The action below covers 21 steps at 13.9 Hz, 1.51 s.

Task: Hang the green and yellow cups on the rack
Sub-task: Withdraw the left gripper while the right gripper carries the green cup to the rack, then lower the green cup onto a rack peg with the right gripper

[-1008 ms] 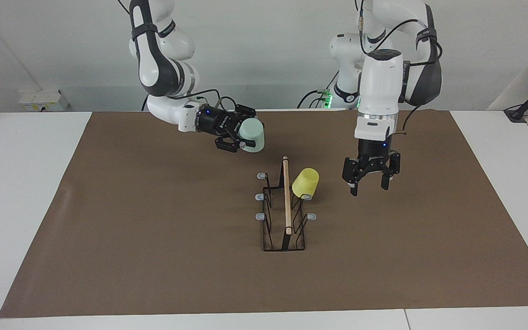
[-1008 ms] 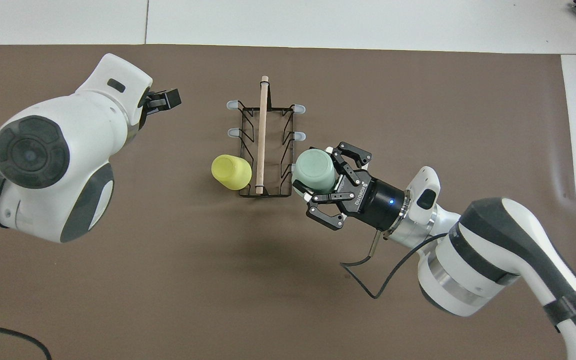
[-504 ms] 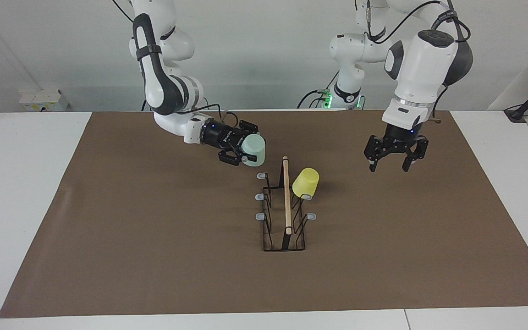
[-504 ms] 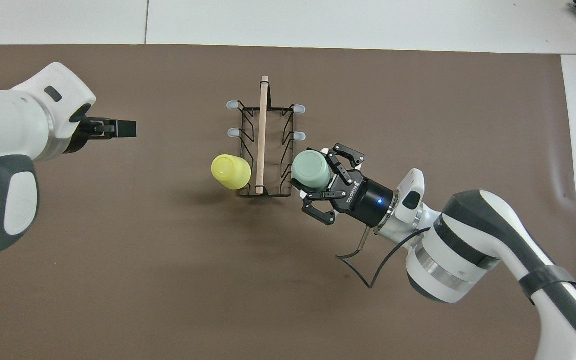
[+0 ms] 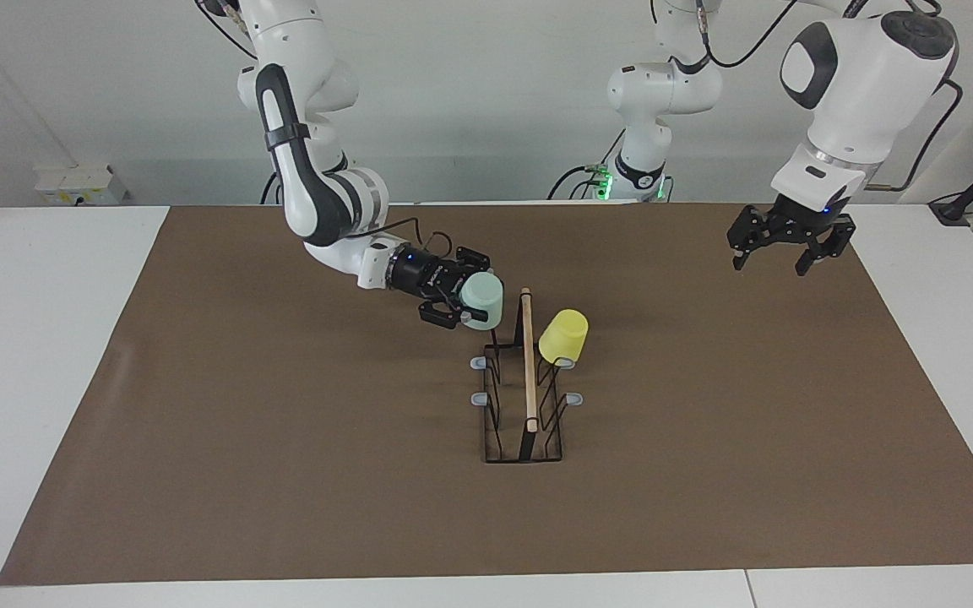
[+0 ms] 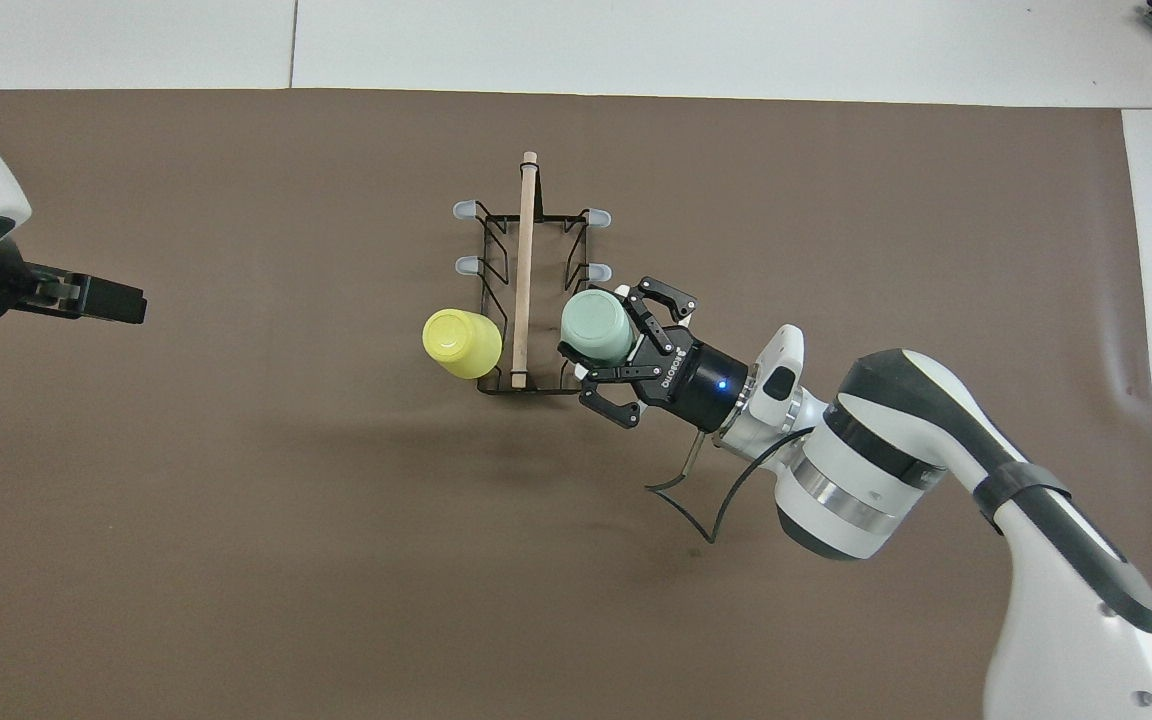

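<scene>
Facing view: right gripper point(image 5: 463, 306), arm stretched low, clamped on green cup point(image 5: 483, 301) against rack point(image 5: 524, 388) mid-desk; yellow cup point(image 5: 563, 336) hung; left gripper point(image 5: 780, 246) spread empty above desk's left-arm edge.

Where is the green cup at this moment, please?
The green cup is held in the right gripper, at the rack on the side toward the right arm's end of the table, at the end nearer the robots, across the wooden rod from the yellow cup.

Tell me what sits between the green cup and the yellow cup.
The rack's wooden rod and black wire frame lie between the green cup and yellow cup, clearest in the overhead view.
</scene>
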### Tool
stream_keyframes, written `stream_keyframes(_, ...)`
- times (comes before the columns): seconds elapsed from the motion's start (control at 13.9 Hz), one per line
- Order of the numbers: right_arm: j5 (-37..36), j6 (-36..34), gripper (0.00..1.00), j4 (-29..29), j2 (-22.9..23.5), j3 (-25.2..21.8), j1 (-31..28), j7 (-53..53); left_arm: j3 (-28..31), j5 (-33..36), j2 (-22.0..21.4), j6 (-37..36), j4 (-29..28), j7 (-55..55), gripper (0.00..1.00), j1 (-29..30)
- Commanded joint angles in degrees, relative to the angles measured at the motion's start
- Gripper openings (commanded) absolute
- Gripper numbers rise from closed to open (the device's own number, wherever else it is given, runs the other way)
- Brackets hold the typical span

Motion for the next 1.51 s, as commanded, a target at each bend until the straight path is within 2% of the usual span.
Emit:
stream_keyframes(0.0, 1.9, -1.0, 0.00, 1.4, 2.2, 0.1, -0.1, -2.8, -0.1, -0.6, 0.0, -5.5, 2.9, 4.0, 1.00, 1.4)
stream_keyframes(0.5, 3.5, -2.0, 0.00, -0.1, 4.6, 0.0, 0.4, -5.9, 3.6, -0.8, -0.4, -8.7, 3.7, 4.2, 1.00, 0.5)
stream_keyframes(0.94, 3.6, -4.2, 0.00, -1.6, 6.6, 0.1, 0.2, -8.4, 4.2, -1.2, -0.5, -9.4, 3.8, 4.3, 1.00, -0.4)
stream_keyframes(1.01, 3.6, -4.2, 0.04, -1.4, 6.6, 0.1, 0.1, -8.3, 4.2, -1.2, -0.5, -9.4, 3.8, 4.2, 1.00, -0.5)
stream_keyframes(1.08, 3.6, -4.4, 0.31, -1.2, 6.6, 0.1, -0.1, -7.9, 4.4, -1.2, -0.5, -9.4, 3.8, 4.2, 1.00, -0.9)
stream_keyframes(1.15, 3.6, -4.4, 0.91, -0.9, 6.6, 0.2, -0.2, -7.7, 5.5, -1.2, -0.5, -9.4, 3.7, 4.2, 1.00, -1.6)
stream_keyframes(1.22, 3.5, -4.6, 1.00, -0.5, 6.6, 0.2, -0.1, -7.7, 6.3, -1.2, -0.5, -9.4, 3.7, 4.2, 1.00, -2.4)
stream_keyframes(1.44, 3.6, -5.1, 1.00, 0.0, 6.3, 0.2, -0.2, -7.6, 6.3, -1.2, -0.5, -9.6, 3.6, 4.2, 1.00, -2.3)
